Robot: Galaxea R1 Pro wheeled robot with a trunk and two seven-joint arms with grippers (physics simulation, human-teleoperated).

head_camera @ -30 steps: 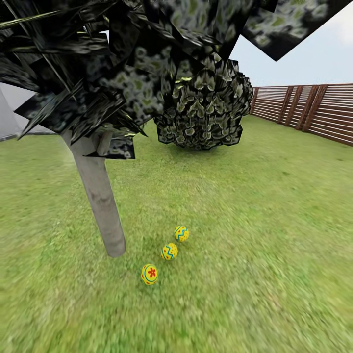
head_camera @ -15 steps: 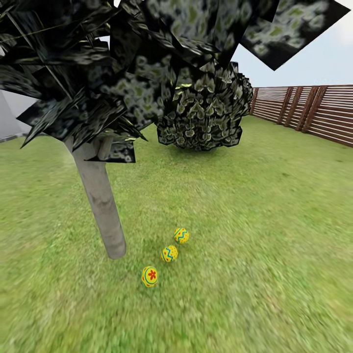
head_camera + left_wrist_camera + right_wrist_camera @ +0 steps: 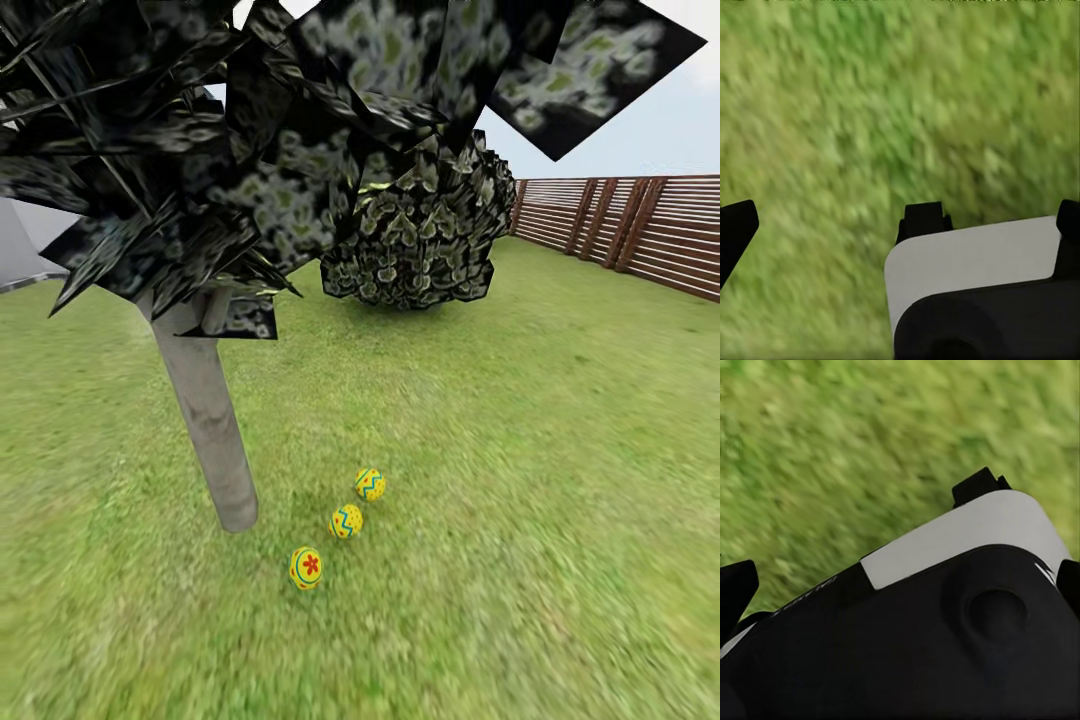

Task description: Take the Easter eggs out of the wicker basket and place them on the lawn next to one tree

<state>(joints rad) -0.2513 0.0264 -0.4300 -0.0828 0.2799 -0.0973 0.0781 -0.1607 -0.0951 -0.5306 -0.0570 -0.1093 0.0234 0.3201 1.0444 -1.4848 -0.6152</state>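
Three yellow Easter eggs in a diagonal row on the lawn [image 3: 520,480] just right of the pale grey tree [image 3: 208,420] trunk, red-flower egg [image 3: 305,567] nearest, two blue-zigzag eggs [image 3: 346,520] [image 3: 370,484] beyond, slightly apart, no gripper near them.

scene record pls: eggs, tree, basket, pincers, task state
eggs: three on the lawn, in a short diagonal row, apart from each other
flower egg: nearest the camera
zigzag egg: middle of the row
far egg: farthest, blue zigzags
tree: pale grey trunk, just left of the eggs
fence: far right, brown slats
basket: can't place it from these views
pincers: fingers dark against grass in both wrist views, nothing between them; open or shut unclear
task state: looks complete, all eggs by one tree
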